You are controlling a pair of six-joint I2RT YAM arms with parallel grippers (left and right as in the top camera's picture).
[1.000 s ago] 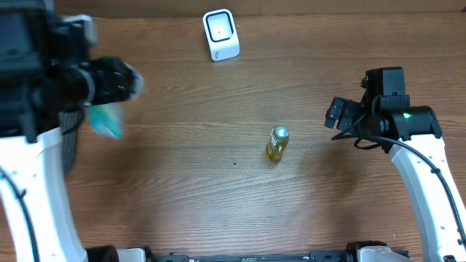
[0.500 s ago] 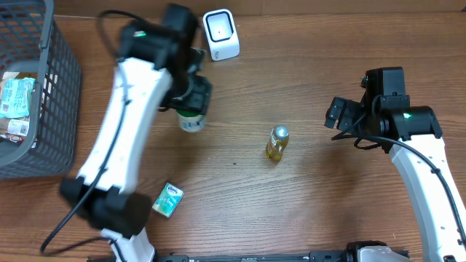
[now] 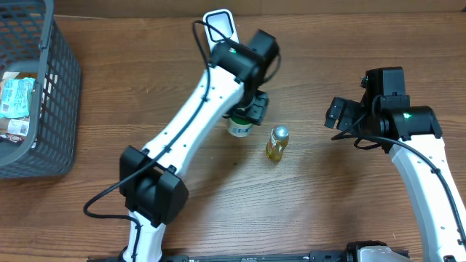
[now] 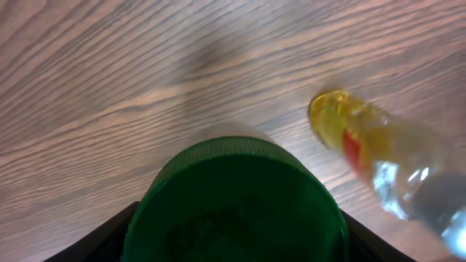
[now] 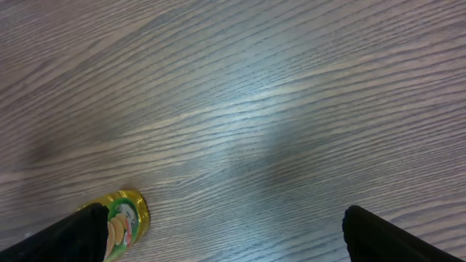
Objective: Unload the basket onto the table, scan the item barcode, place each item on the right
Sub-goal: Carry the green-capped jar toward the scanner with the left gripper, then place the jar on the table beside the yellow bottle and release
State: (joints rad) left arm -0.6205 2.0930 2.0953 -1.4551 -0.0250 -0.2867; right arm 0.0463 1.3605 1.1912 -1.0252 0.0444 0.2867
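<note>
The left tool (image 3: 246,113) is gripping the green-lidded white plastic tub (image 3: 239,128) mid-bench, just beside the small yellow bottle (image 3: 277,143); the white box-shaped scanner (image 3: 220,25) is sitting beyond it, nearer this arm; the right tool (image 3: 336,115) is hanging open.

Evenly lit; green lid (image 4: 233,207) blurred, sheen on table (image 5: 291,94).

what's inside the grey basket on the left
A pale blue-green packet and another wrapped item show inside the basket; anything deeper is hidden by its mesh wall and the frame edge.
</note>
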